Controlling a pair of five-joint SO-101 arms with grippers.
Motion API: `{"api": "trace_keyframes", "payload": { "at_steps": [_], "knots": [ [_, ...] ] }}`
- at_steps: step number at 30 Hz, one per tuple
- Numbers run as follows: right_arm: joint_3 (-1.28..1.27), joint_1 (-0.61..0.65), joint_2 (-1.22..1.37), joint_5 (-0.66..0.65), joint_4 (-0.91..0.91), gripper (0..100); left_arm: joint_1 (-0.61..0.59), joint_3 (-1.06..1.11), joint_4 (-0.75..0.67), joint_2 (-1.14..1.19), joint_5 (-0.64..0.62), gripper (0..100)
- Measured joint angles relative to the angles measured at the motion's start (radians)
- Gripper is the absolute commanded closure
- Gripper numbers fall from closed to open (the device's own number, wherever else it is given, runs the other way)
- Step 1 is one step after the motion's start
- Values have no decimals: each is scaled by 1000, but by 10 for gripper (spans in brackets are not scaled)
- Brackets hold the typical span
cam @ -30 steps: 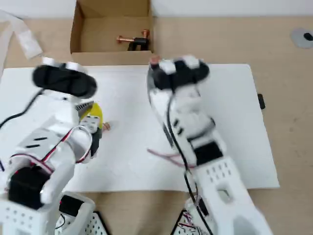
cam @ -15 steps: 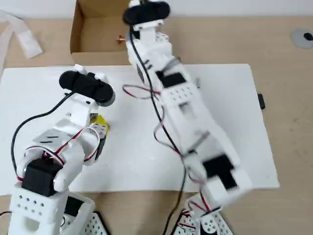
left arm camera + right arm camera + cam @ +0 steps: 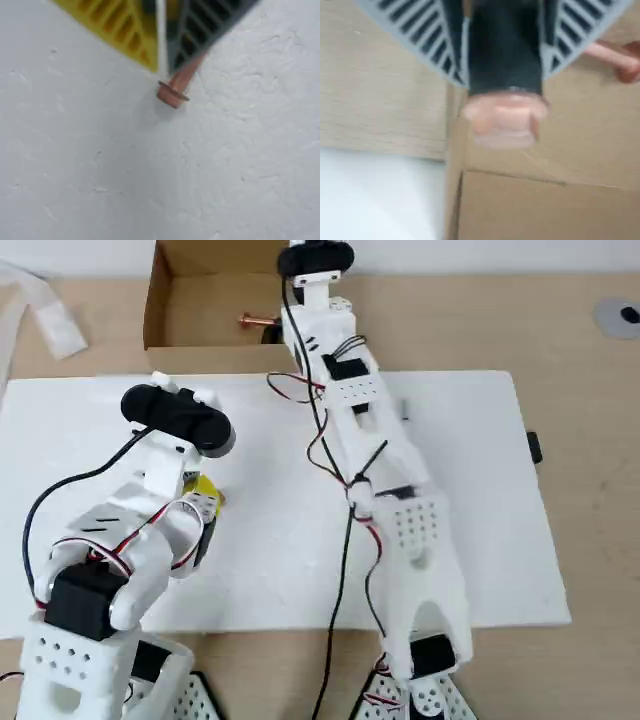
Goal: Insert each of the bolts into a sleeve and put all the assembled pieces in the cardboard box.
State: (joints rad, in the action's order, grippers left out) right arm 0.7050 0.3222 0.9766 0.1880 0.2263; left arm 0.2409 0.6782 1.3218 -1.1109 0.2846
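I count two arms, one cardboard box (image 3: 155,302), four copper bolts and, as best I can judge, two black sleeves.

The left fingers (image 3: 125,35), one yellow and one black, are pressed together on the shank of a bare bolt (image 3: 176,89). Its flanged head hangs close to the white sheet (image 3: 480,500). I cannot tell whether it touches.

My right arm (image 3: 370,430) is stretched out to the box. The right fingers (image 3: 410,25), both grey, pinch a black sleeve (image 3: 505,50) with a bolt head (image 3: 504,117) showing at its free end. The piece hangs above the box's wall.

Inside the box lie two pieces. One copper bolt is plain from above. The dark shape next to it is probably its sleeve, though the arm partly hides it.

The white sheet covers most of a wooden tabletop (image 3: 590,540), and the box stands on the wood just beyond the sheet's far edge. Also on the wood are a grey round disc (image 3: 618,316) at the far right, a small black item (image 3: 535,447) at the sheet's right edge, and a crumpled white strip (image 3: 45,315) at the far left.
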Motion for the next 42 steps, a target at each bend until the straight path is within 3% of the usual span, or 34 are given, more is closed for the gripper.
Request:
{"api": "trace_keyframes", "payload": {
  "at_steps": [8,11,19,26,38,42],
  "knots": [
    [308,0,213,0,143,986,0,0,0,0,0,983],
    [400,0,261,-2,224,979,0,0,0,0,0,919],
    [611,2,325,-2,419,747,0,92,0,0,38,878],
    [790,2,325,-2,575,753,-78,120,0,2,48,878],
    [908,-49,190,-2,1023,752,-120,199,0,44,364,875],
    [908,-81,72,-2,1163,752,-121,210,-57,157,402,875]
  ]
}}
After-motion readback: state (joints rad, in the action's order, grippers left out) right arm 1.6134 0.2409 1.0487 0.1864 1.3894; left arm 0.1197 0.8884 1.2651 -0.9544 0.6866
